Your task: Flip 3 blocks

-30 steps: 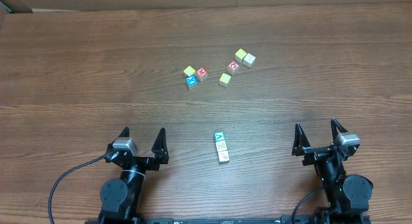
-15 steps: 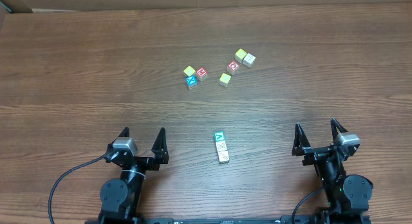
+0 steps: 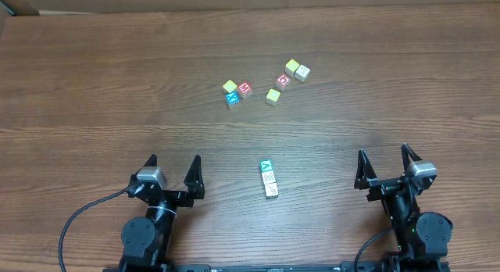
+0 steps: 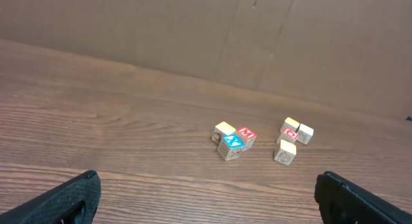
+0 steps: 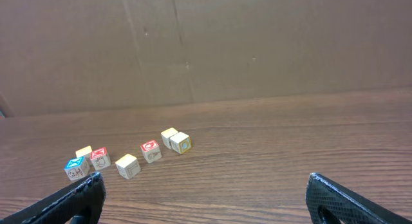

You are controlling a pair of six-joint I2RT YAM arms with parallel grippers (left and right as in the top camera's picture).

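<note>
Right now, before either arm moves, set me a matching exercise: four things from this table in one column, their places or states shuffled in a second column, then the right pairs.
Things
1. green-faced block
2. blue-lettered cube
3. red O cube
4. left tool

Places or states
A. open, holding nothing
B. far end of the near row of three blocks
C. far left cluster, beside the red M cube
D. far right cluster, between two yellow-topped cubes

Pairs: 1-B, 2-C, 3-D, 4-A
</note>
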